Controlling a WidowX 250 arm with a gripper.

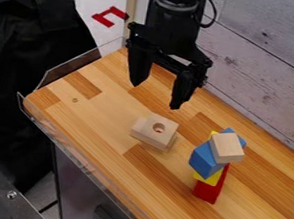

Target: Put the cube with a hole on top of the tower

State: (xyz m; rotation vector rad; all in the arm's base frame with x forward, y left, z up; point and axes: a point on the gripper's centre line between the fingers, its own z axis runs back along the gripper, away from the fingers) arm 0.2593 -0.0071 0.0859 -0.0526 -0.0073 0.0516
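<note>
I've got one holed cube [154, 134] near centre and one tower [206, 160] at centre right, capped by one plain block [227, 147]. My two fingers [183, 87] hang spread, upper centre. One black cloth [31, 32] lies left.

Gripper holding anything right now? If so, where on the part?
Nothing held: the gripper hangs open above the table, fingers apart, clear of the cube with the hole.
</note>
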